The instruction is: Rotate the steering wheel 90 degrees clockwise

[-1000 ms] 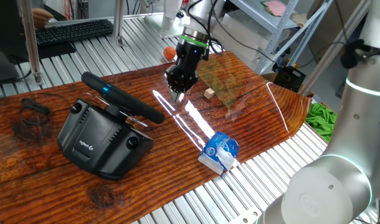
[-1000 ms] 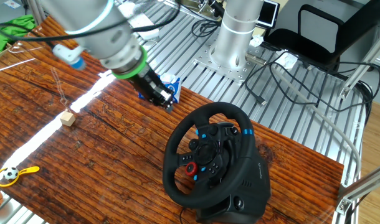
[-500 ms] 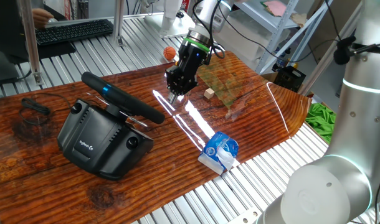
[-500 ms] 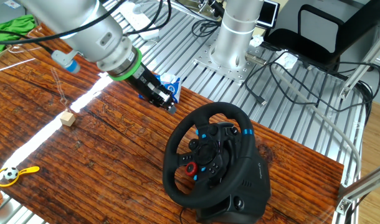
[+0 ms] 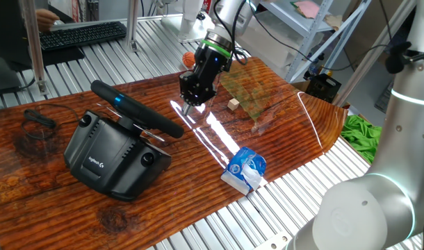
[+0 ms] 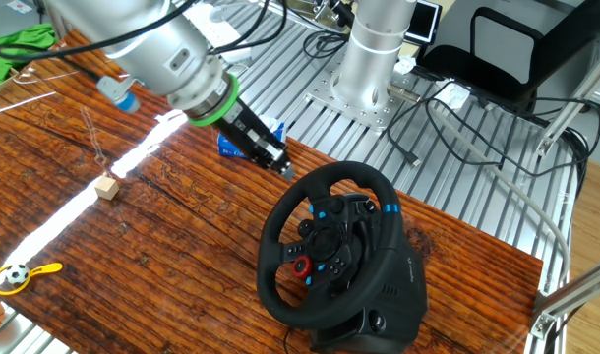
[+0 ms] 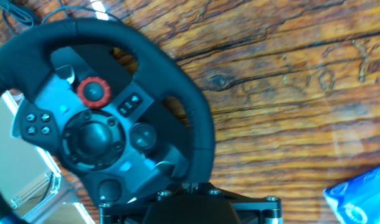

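Note:
The black steering wheel stands on its bulky black base at the table's left, its rim seen edge-on with a small blue light. The other fixed view shows its face with a red knob and blue marks. In the hand view the wheel fills the left half. My gripper hangs just above the table, right of the wheel and close to its rim but apart from it. Its fingertips are pressed together and hold nothing.
A blue and white packet lies near the table's front edge. A small wooden cube and a greenish clear sheet lie right of the gripper. An orange ball and a black keyboard sit farther back. A black cable lies far left.
My gripper has moved a little toward the steering wheel's rim, still shut. The wheel has not turned.

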`<control>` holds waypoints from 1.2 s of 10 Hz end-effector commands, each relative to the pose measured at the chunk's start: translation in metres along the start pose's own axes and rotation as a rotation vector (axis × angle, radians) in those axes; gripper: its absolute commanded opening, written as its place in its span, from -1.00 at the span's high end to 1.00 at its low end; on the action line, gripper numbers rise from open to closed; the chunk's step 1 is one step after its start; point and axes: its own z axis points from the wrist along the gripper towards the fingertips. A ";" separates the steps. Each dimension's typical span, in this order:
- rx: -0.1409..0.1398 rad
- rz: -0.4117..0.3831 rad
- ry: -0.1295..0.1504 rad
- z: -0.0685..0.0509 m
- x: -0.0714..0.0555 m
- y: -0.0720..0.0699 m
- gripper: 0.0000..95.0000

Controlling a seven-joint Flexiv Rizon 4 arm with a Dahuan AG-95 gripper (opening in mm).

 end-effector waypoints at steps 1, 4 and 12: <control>0.005 0.014 0.009 -0.004 0.003 0.009 1.00; 0.008 0.049 0.017 -0.005 0.013 0.030 1.00; 0.011 0.106 0.001 0.014 0.028 0.061 1.00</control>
